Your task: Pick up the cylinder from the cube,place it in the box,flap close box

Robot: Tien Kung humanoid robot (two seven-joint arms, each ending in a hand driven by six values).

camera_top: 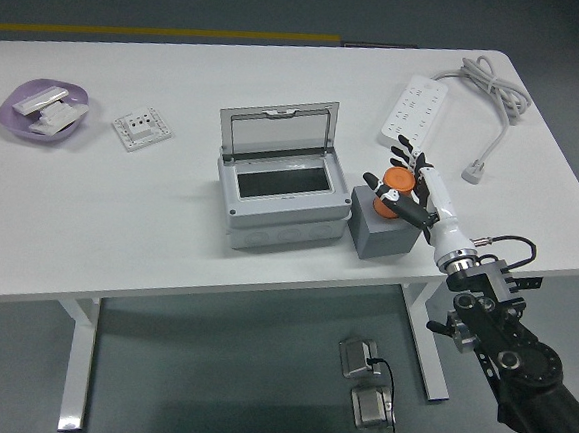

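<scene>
None of the three steps is finished — your right hand (409, 191) wraps the orange cylinder (394, 184), which sits on the grey cube (381, 227). Beside it, the box (281, 201) stands open, lid (278, 130) up.

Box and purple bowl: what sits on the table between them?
In the head view, only a white socket plate lies between the box and the purple bowl.

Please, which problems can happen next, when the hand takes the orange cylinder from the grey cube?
The right hand wraps the orange cylinder only partly, so it may slip during lifting. The grey cube stands close beside the box, so the hand might knock it. The raised lid leans behind the opening and could be bumped.
</scene>
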